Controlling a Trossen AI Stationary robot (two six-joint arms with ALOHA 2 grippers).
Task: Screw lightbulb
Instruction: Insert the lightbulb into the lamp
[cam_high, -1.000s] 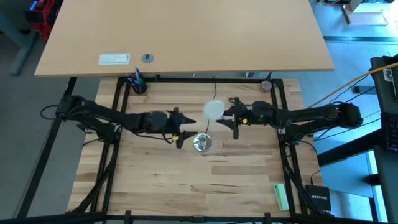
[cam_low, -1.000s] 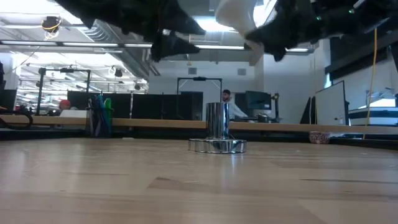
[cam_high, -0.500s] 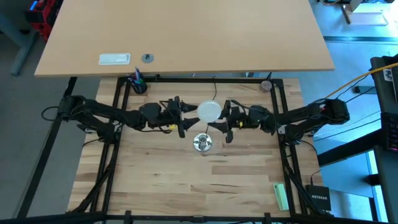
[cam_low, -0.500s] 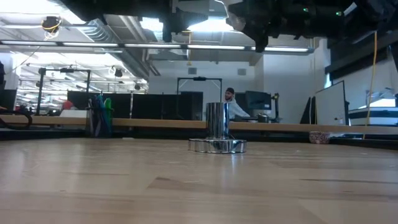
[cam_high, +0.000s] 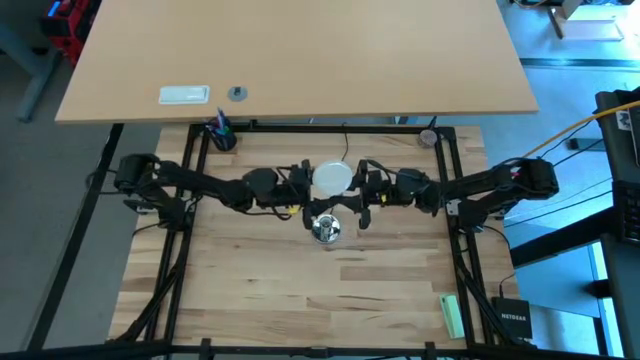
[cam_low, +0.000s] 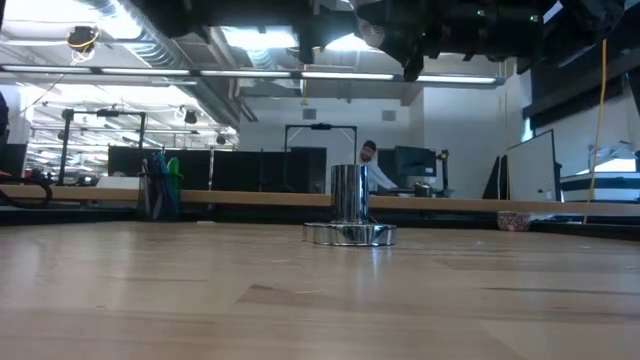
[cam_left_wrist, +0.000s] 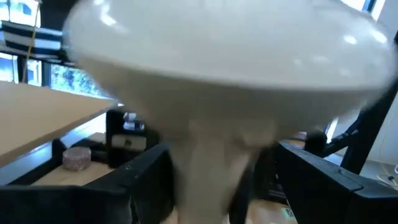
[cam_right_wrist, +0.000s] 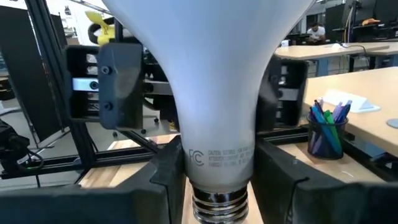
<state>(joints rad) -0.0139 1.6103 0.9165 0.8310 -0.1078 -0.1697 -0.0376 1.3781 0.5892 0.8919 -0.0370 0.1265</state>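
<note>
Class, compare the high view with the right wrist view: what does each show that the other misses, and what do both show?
Only the high view shows the round silver metal socket on the wooden table, below both tools, and the green block. Only the right wrist view shows the bulb's silvery screw base and grey printed lettering. Both show the frosted white lightbulb and the cup of blue pens.

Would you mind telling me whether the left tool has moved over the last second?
Yes. In the high view the left tool has travelled right, from left of the silver socket up to the lightbulb, opposite the right tool.
</note>
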